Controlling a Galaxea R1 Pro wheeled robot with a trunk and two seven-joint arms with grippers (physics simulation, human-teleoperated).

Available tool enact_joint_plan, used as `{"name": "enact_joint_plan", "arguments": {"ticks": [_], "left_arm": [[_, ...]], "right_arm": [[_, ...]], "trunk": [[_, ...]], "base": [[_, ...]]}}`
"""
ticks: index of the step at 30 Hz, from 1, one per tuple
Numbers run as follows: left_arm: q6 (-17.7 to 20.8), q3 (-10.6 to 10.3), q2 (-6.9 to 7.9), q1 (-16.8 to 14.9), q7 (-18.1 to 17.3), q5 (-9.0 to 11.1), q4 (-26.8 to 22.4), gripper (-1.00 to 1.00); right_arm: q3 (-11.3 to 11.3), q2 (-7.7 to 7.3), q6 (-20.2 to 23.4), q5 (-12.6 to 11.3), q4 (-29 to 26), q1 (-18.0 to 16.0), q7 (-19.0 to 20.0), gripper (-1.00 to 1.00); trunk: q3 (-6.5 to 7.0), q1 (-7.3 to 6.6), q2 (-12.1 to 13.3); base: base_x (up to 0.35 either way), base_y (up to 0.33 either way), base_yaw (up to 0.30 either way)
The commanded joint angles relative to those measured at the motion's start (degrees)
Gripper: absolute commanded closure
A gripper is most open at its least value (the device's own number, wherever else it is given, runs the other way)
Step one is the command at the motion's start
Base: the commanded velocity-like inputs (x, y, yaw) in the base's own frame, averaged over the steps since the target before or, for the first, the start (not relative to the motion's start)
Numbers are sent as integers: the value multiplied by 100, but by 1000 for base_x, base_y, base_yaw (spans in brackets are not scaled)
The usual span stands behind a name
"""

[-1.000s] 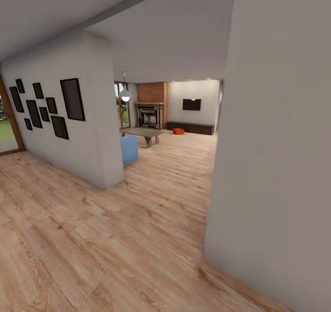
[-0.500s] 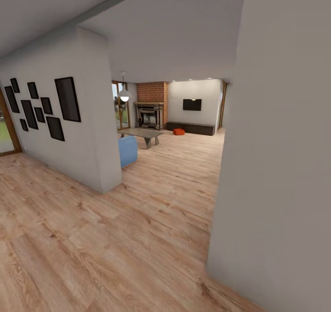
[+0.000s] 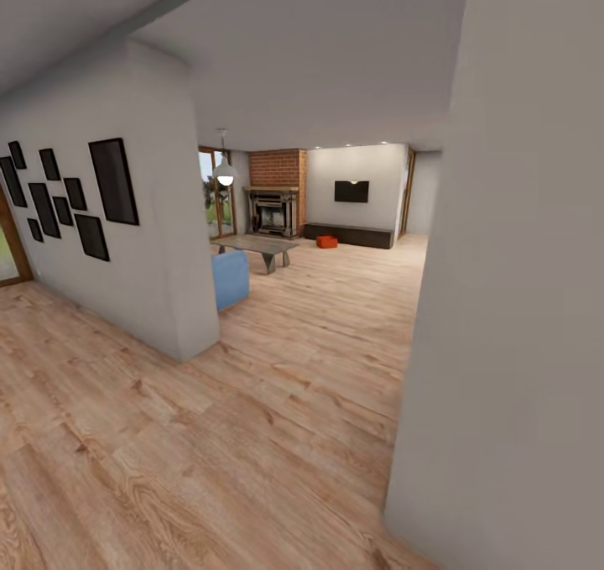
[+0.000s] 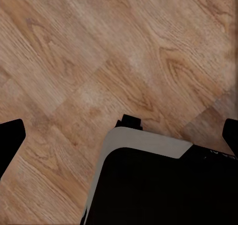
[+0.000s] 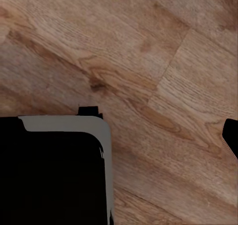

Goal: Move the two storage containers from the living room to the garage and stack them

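Note:
An orange-red storage container (image 3: 327, 241) sits on the light wood floor at the far end of the living room (image 3: 335, 259), in front of a low dark cabinet under a wall TV. It is small and distant in the head view, and I cannot tell whether it is one box or two. In the left wrist view my left gripper (image 4: 120, 138) is open, its black fingertips (image 4: 10, 143) wide apart over bare planks. My right gripper (image 5: 120, 135) points at the wood floor with one fingertip (image 5: 232, 138) at the frame edge, spread as if open and empty.
A grey wall corner (image 3: 503, 301) stands close on the right. A partition wall (image 3: 159, 243) with black frames is on the left. Between them a wood-floored passage (image 3: 294, 368) leads past a blue sofa end (image 3: 231, 278), a coffee table (image 3: 256, 244) and a brick fireplace (image 3: 275, 205).
The head view has advanced and shifted: the right wall corner and the left partition slid outward, revealing more of the living room's far right. The container sits where it was.

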Motion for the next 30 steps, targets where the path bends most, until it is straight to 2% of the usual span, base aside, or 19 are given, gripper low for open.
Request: {"name": "enact_joint_plan", "arguments": {"ticks": [1, 16, 30], "left_arm": [[-19, -33, -2, -4, 15, 44, 4, -100], [-58, -34, -2, -4, 15, 44, 4, -100], [-49, -36, -2, -4, 15, 44, 4, -100]], "right_arm": [[49, 2, -31, -40, 17, -10, -5, -100], [51, 19, -41, -24, 17, -6, 69, -100], [57, 20, -38, -20, 17, -5, 65, -100]], "trunk": [[-8, 4, -5], [-8, 4, -5], [-8, 4, -5]], "base": [[322, 0, 0], [322, 0, 4], [322, 0, 246]]}}
